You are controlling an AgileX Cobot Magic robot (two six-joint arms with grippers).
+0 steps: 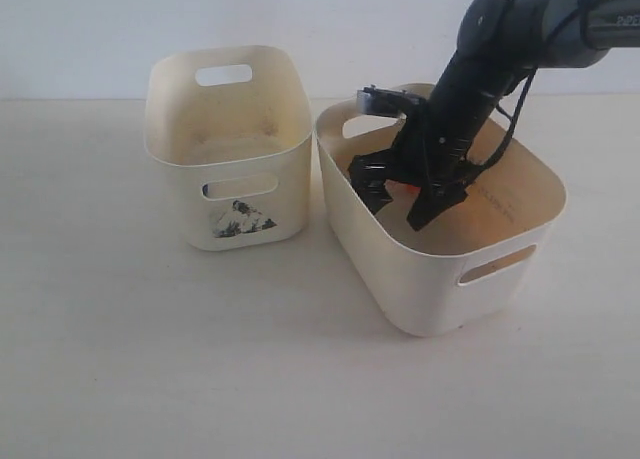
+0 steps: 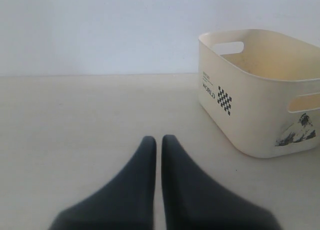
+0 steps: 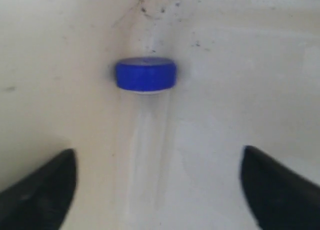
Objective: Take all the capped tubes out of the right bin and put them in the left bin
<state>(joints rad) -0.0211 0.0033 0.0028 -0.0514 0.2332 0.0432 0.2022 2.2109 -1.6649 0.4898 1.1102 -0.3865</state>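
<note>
1. Right bin [image 1: 400, 269]: stood just beside the narrower left bin [image 1: 190, 204]; the arm hid much of its floor.
2. Right gripper [image 1: 398, 211]: reached down inside the right bin, jaws spread wide, gripping nothing.
3. Left gripper [image 2: 159, 138]: well above the table [image 2: 75, 104], fingers almost together, empty.
4. Blue-capped tube [image 3: 146, 115]: lay flat on the right bin's floor between the spread jaws, untouched. Its long axis ran away from the gripper, cap at the far end. The clear body was faint and the near end cut off.
5. Orange-red speck [image 1: 403, 189]: behind the right gripper, too hidden to identify.

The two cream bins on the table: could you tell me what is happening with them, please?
The right gripper is down inside the right bin, its fingers open on either side of a blue-capped tube lying on the bin floor, not yet gripping it. The left gripper sits shut above the table near the left bin.
</note>
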